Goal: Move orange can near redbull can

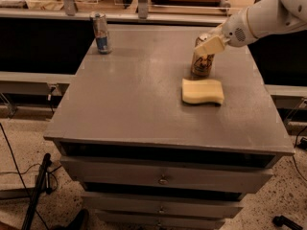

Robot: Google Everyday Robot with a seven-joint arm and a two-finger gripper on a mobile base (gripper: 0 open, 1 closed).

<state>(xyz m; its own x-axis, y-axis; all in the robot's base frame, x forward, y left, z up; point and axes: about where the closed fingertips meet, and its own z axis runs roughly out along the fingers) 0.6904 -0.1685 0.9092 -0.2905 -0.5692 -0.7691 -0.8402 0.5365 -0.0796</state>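
The orange can [202, 63] stands upright on the grey table [134, 95], right of the middle and towards the back. My gripper [209, 44] comes in from the upper right on a white arm and sits at the can's top, covering its upper part. The redbull can [100, 32], slim and blue-and-silver, stands at the table's far left corner, well apart from the orange can.
A yellow sponge [203, 91] lies just in front of the orange can. The table has drawers below its front edge. A counter with railings runs behind the table. Cables and a stand leg lie on the floor at the lower left.
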